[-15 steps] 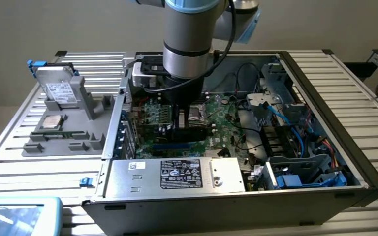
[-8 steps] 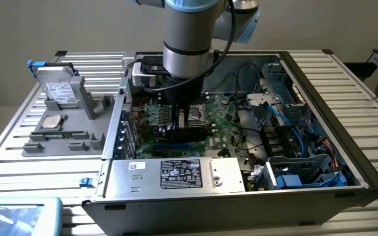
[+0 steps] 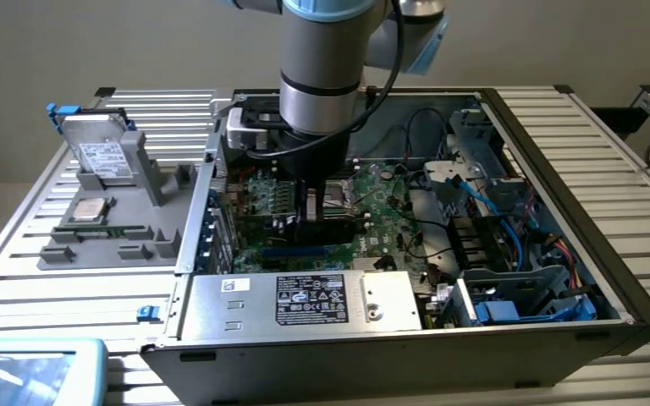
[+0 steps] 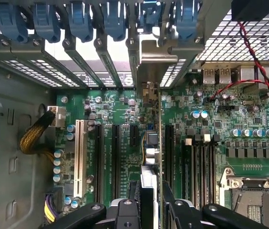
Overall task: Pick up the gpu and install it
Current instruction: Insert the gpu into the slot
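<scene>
End effector [image 4: 154, 202] around edge-on, silver-bracketed gpu [image 4: 152, 143]

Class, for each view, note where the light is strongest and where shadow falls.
Exterior view: even light on the slatted table; the arm shades the motherboard beneath it. Wrist view: washed-out glare behind the rear slot covers, the bracket of the gpu catches light, the case wall sits dim.

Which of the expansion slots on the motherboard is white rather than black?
The end slot of the row, right beside the yellow-sleeved cable bundle. Its neighbours toward the gpu held in the tool are all black.
</scene>
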You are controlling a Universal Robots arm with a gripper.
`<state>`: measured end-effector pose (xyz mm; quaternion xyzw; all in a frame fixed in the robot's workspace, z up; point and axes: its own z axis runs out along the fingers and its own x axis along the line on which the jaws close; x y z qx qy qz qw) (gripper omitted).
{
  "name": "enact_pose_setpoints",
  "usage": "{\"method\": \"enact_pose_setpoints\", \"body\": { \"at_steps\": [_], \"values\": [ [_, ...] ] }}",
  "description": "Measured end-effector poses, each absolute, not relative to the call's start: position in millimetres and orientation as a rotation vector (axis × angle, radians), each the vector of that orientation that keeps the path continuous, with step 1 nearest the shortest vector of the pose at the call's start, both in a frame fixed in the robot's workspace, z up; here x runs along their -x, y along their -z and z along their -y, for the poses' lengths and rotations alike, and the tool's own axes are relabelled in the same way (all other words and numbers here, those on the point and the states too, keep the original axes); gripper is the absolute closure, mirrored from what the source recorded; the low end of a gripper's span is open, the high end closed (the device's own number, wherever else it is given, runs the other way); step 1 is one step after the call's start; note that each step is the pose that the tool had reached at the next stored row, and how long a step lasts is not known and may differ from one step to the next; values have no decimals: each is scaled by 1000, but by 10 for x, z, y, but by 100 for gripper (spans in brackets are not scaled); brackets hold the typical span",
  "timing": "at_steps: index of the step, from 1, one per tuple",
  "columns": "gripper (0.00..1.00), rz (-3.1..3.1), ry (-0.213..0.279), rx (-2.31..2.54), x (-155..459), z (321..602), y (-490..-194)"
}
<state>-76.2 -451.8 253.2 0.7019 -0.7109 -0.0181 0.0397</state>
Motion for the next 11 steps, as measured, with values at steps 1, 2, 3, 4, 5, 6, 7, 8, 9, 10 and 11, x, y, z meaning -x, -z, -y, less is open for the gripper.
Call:
{"method": "enact_pose_setpoints", "body": {
  "at_steps": [1,2,3,4,5,6,7,8,9,10,11],
  "values": [
    [72,2178,55,-2151,765,4518,-2530],
    [72,2178,56,-2151,768,4516,-2529],
    [72,2178,56,-2151,771,4512,-2528],
    [72,2179,56,-2151,772,4506,-2528],
    [72,2178,56,-2151,772,4501,-2528],
    [72,2178,56,-2151,773,4495,-2526],
    [72,2178,56,-2151,775,4492,-2524],
    [72,2178,56,-2151,777,4492,-2521],
    [72,2178,55,-2151,780,4492,-2520],
    [72,2178,55,-2151,783,4492,-2518],
    [72,2178,55,-2151,786,4492,-2517]
  ]
}}
